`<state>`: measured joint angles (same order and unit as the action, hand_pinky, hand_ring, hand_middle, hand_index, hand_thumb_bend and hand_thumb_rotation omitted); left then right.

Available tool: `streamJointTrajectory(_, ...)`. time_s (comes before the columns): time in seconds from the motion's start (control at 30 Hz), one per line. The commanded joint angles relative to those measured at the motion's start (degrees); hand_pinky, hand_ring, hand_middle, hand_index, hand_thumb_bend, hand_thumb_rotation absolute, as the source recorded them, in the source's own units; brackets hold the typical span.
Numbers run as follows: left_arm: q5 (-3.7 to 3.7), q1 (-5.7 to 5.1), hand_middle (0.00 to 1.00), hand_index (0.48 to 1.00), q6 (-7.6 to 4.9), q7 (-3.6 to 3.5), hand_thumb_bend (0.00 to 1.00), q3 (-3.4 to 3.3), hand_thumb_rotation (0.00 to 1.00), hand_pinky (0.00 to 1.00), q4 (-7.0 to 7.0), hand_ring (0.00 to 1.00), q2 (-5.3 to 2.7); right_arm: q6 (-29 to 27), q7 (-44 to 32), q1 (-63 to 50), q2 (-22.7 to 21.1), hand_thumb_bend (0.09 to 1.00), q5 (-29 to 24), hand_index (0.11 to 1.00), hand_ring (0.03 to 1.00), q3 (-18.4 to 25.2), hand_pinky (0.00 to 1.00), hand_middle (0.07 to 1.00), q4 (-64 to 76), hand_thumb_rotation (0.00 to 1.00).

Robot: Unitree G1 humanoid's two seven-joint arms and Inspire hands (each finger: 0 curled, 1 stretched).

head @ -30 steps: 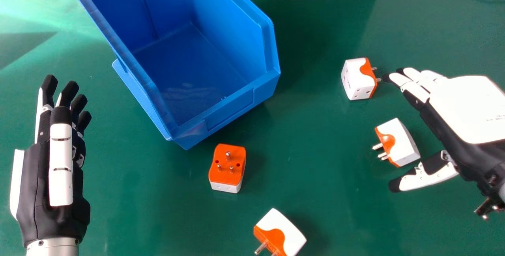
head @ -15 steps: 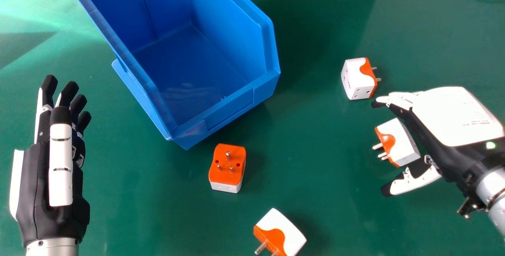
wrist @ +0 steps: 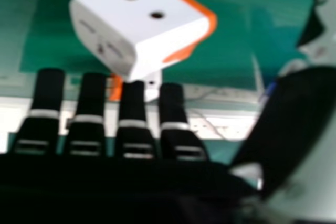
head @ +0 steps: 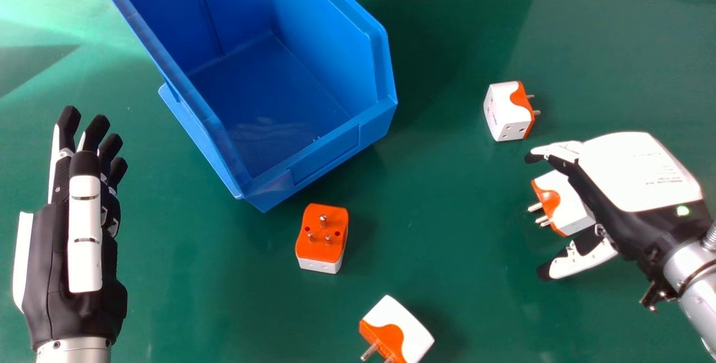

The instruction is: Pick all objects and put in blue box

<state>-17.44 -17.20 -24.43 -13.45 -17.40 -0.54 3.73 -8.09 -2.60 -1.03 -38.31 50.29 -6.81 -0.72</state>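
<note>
"Report hand status."

"I have the right hand (head: 632,175) open and holding nothing. Fingers lie over the far side of the near-hand adapter (head: 562,201), thumb on its near side. I judge this a straddle: closing should bring both sides onto the white body, not the prongs, which point away from the palm. I cannot confirm contact."

"And the left hand (head: 47,262)?"

"Open, thumb uppermost, at the left of the head view. I see no role for it in this pick."

"State object positions."

"Four adapters lie on the table (head: 447,195), all outside the blue box (head: 330,153). The far adapter (head: 506,114) sits beyond the fingertips; the prongs-up adapter (head: 321,234) stands just in front of the box; the front adapter (head: 405,326) is at the bottom edge of the view."

"Next step?"

"In my judgement, lower slightly, then close — thumb and fingers together. Caution: uneven closing could turn the adapter or slide it away. Then lift clear of the box rim before release. The task is at its first pick, with four to place"
</note>
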Motion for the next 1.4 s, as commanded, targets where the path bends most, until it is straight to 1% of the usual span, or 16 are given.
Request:
streamJointTrajectory(0.0,-0.11,-0.23,0.96,0.984,-0.79,0.12,0.5,-0.76,0.88,0.97,-0.86,0.96,0.65,0.01,1.52,1.1,-0.27,0.872,-0.08,0.789,0.778,-0.07,0.69,0.81,-0.04,0.29)
streamJointTrajectory(0.1,-0.38,-0.22,0.96,0.985,-0.7,-0.04,0.5,-0.79,0.89,0.97,-0.89,0.96,0.73,0.35,1.46,1.36,-0.14,0.868,-0.11,0.781,0.77,-0.29,0.68,0.802,-0.41,0.27)
streamJointTrajectory(0.17,-0.2,-0.28,0.96,0.986,-0.63,0.15,0.5,-0.85,0.89,0.97,-0.97,0.96,0.74,0.5,1.53,1.52,0.1,0.866,-0.53,0.779,0.767,-0.26,0.68,0.799,-0.84,0.26)
streamJointTrajectory(0.2,-0.28,-0.24,0.96,0.986,-0.67,0.11,0.5,-0.89,0.89,0.97,-0.9,0.96,0.75,0.82,1.23,1.73,0.22,0.866,-0.69,0.779,0.767,-0.29,0.68,0.799,-1.1,0.26)
streamJointTrajectory(0.37,0.13,-0.21,0.96,0.985,-0.68,0.29,0.49,-0.98,0.9,0.98,-0.92,0.96,0.82,2.41,0.55,2.75,0.13,0.865,-0.18,0.776,0.764,-1.01,0.67,0.796,-2.13,0.24)
streamJointTrajectory(0.57,0.5,-0.31,0.96,0.983,-0.49,0.98,0.48,-1.07,0.92,0.98,-1.19,0.96,0.75,4.1,0.53,4.49,0.51,0.848,-0.83,0.775,0.762,-1.84,0.67,0.794,-5.12,0.19)
streamJointTrajectory(0.63,0.34,-0.36,0.96,0.981,-0.73,0.84,0.49,-1.06,0.92,0.98,-1.11,0.95,0.84,4.43,0.61,5.25,0.86,0.844,-1.47,0.775,0.761,-2.04,0.67,0.794,-6.64,0.18)
streamJointTrajectory(0.73,0.42,-0.57,0.95,0.977,-0.53,1.06,0.48,-1.11,0.92,0.97,-1.34,0.95,0.84,4.05,1.67,6.12,1.13,0.83,-1.61,0.77,0.747,-2.35,0.65,0.787,-8.37,0.14)
streamJointTrajectory(0.87,0.53,-0.68,0.95,0.975,-0.37,1.14,0.48,-1.16,0.92,0.97,-1.51,0.95,0.99,3.6,3.15,7.24,1.38,0.819,-1.38,0.758,0.73,-2.82,0.62,0.774,-10.51,0.11)
streamJointTrajectory(0.93,0.18,-0.61,0.95,0.975,-0.43,0.92,0.48,-1.19,0.93,0.97,-1.45,0.95,1.01,3.28,3.95,7.83,1.64,0.812,-1.72,0.749,0.719,-2.95,0.61,0.764,-11.72,0.1)
streamJointTrajectory(0.97,0.17,-0.61,0.95,0.975,-0.43,0.93,0.48,-1.2,0.93,0.97,-1.47,0.95,0.99,3.03,4.32,8.18,1.74,0.812,-1.97,0.749,0.719,-3.02,0.61,0.764,-12.43,0.1)
streamJointTrajectory(1.0,0.12,-0.6,0.95,0.975,-0.45,0.87,0.48,-1.22,0.93,0.97,-1.44,0.95,1.0,2.85,4.45,8.59,1.81,0.806,-2.19,0.738,0.693,-3.11,0.58,0.743,-13.1,0.08)
streamJointTrajectory(1.03,0.13,-0.61,0.95,0.975,-0.48,0.81,0.48,-1.24,0.93,0.97,-1.41,0.95,1.04,2.64,4.6,9.04,1.84,0.806,-2.37,0.738,0.693,-3.27,0.58,0.743,-13.89,0.08)
streamJointTrajectory(1.17,-0.03,-0.64,0.95,0.974,-0.44,0.74,0.49,-1.27,0.92,0.97,-1.45,0.95,0.92,1.56,6.68,10.96,2.01,0.76,-2.55,0.687,0.599,-4.25,0.49,0.667,-17.65,0.03)
streamJointTrajectory(1.3,0.31,-0.86,0.95,0.974,-0.39,1.1,0.49,-1.3,0.92,0.97,-1.71,0.95,0.77,1.44,8.15,12.17,1.96,0.75,-2.29,0.673,0.578,-5.35,0.47,0.648,-19.9,0.02)
streamJointTrajectory(1.37,0.34,-1.04,0.95,0.973,-0.26,1.11,0.49,-1.28,0.92,0.96,-1.92,0.95,0.82,1.52,8.68,12.4,1.9,0.667,-2.28,0.621,0.519,-5.69,0.42,0.563,-20.47,0.02)
